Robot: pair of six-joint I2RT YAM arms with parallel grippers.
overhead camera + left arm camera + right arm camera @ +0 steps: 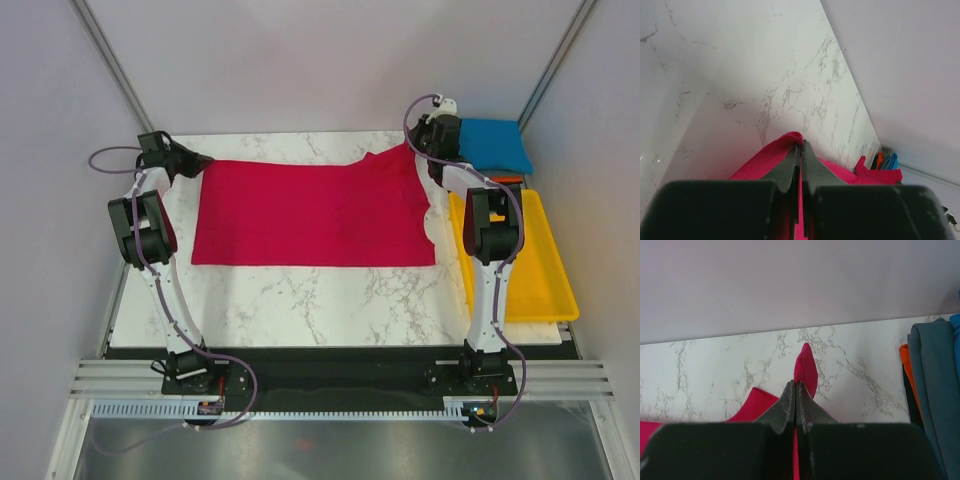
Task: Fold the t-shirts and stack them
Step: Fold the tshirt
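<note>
A crimson-red t-shirt (310, 212) lies spread flat across the far half of the marble table. My left gripper (200, 160) is shut on its far left corner, where red cloth (785, 147) bunches at the fingertips. My right gripper (415, 148) is shut on its far right corner, with a red flap (806, 371) sticking out past the tips. A folded bright blue t-shirt (494, 144) tops a stack at the far right. The stack's grey (932, 375) and orange (906, 365) layers show in the right wrist view.
A yellow plastic tray (545, 270) sits along the table's right edge, partly under my right arm. White walls close the table (330, 300) in at the back and on both sides. The stack also shows far off in the left wrist view (886, 161).
</note>
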